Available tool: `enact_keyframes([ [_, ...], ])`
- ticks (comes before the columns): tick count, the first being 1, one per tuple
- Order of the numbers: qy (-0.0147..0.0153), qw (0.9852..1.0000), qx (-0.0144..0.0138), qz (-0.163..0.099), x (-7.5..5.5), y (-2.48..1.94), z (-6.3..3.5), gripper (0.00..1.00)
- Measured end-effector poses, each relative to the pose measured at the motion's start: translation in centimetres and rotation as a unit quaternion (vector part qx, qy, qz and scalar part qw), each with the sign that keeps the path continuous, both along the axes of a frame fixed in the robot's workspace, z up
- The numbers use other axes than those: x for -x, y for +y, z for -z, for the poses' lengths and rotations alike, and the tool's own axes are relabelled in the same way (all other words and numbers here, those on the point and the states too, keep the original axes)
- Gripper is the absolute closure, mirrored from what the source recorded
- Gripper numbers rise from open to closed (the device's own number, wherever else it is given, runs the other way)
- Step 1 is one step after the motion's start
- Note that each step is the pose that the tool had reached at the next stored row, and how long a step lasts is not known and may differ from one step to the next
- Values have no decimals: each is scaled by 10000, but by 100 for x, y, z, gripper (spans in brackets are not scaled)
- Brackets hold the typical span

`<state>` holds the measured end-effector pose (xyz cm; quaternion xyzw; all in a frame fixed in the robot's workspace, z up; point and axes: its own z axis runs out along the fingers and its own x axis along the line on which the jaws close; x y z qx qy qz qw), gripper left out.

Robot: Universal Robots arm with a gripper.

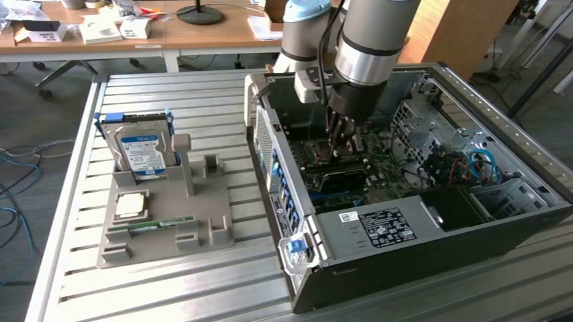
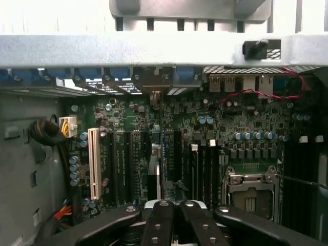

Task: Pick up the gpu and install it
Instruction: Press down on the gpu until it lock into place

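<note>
**Closed claw over the card, deep in the case**

Reaches straight down into the open computer case (image 1: 403, 275), which lies on its side on the slatted metal table (image 1: 161, 288); hangs with the gripper (image 1: 345, 142) low over the motherboard (image 1: 358, 176), near the case's rear wall. Shows, from the wrist, the gripper (image 2: 175, 206) with its dark fingers (image 2: 159, 220) drawn close together, nearly touching; sits right at the near end of the gpu (image 2: 156, 166). Is not pinching the card; cannot tell whether resting against its upper edge.

Stands edge-on inside the case, the gpu, as a thin upright strip among the long black expansion slots of the motherboard (image 2: 230, 120); runs from the fingertips toward the case's rear wall, its metal bracket end against the slotted back panel. Cannot tell how far seated in its slot.

Elsewhere inside the case: a white slot (image 2: 93, 164) a few slots away from the card; a CPU socket (image 2: 251, 187) well to its other side; a power supply (image 1: 385, 227) with a white label by the case's near wall.

Outside the case, on the exterior view's left: a grey holder tray (image 1: 211, 201) on the table; in it a hard drive (image 1: 143, 151) standing upright, a processor chip (image 1: 133, 204) lying flat, and a green RAM stick (image 1: 161, 225).
</note>
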<state>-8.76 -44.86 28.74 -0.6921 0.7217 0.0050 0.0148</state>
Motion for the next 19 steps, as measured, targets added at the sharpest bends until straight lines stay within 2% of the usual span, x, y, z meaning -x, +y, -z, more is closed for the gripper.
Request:
enact_keyframes([
  [8,-1,10000,-2,-6,-81,0,1,89],
  [19,-1,10000,-2,-7,-85,-5,4,89],
])
